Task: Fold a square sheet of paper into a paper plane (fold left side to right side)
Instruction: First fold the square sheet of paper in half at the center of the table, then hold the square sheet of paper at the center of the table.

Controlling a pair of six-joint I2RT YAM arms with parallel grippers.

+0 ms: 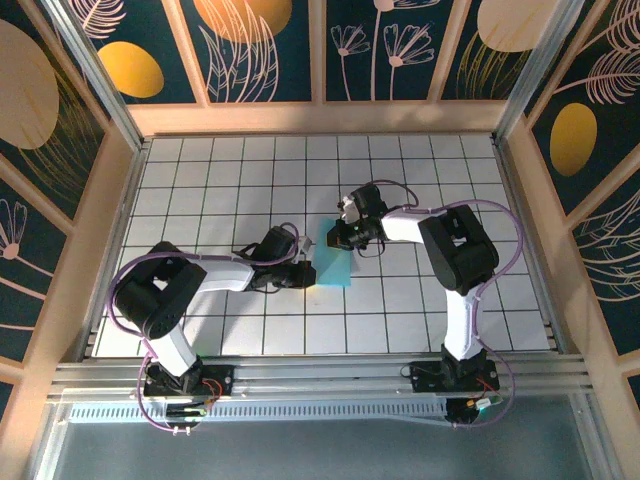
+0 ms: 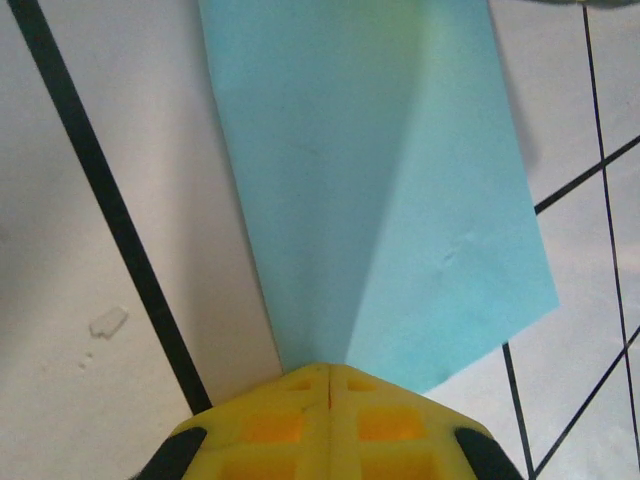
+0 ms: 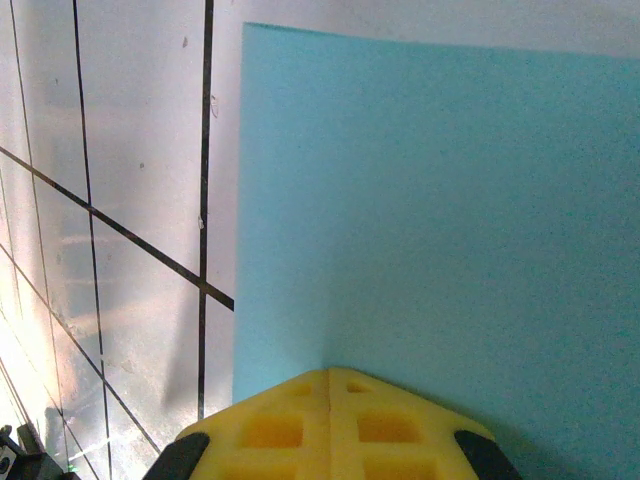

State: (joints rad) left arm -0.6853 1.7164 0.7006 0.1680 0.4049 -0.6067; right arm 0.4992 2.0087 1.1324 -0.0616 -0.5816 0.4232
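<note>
Two grippers had their jaws pressed shut: the left gripper (image 1: 305, 274) touched the left edge of the light-blue sheet of paper (image 1: 338, 266), lying creased near the centre of the white grid table (image 1: 200, 180); the right gripper (image 1: 330, 238) met the sheet inside its edges.

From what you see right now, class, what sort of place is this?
Likely a robotics work cell: left arm and right arm bolted to a metal rail, a white gridded table, painted panel walls around it.

Robot lab cell: gridded tabletop (image 1: 200, 170), aluminium rails (image 1: 320, 372) (floral printed panels (image 1: 262, 50) around)
</note>
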